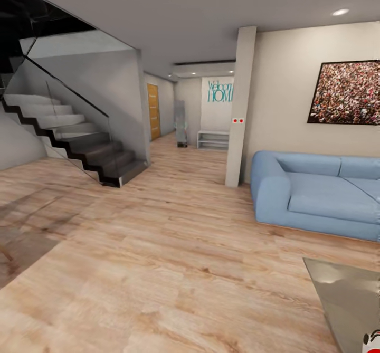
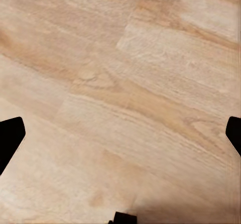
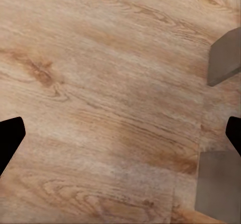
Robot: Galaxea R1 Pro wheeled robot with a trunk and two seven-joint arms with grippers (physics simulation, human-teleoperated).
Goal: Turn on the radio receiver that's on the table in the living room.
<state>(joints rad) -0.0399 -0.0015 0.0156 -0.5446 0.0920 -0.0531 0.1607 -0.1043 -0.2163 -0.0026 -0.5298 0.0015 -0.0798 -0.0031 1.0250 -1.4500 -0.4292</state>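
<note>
The corner of the glossy grey-brown table (image 1: 343, 295) reaches into the head view at the lower right. On it, at the very corner of the picture, sits a small red and white piece of the radio receiver (image 1: 373, 341), mostly cut off by the edge. The left gripper (image 2: 120, 138) hangs open over bare wood planks, its dark fingertips (image 2: 11, 138) far apart. Over the floor the right gripper (image 3: 120, 138) is open too, with nothing between its fingertips (image 3: 10, 141).
A blue sofa (image 1: 316, 194) stands against the right wall under a framed picture (image 1: 345, 93). A pillar (image 1: 240, 105) stands left of it, a staircase (image 1: 74, 136) at the left, a hallway (image 1: 179, 147) behind. Wide wood floor (image 1: 158, 258) lies ahead. Grey slabs (image 3: 226, 58) show near the right gripper.
</note>
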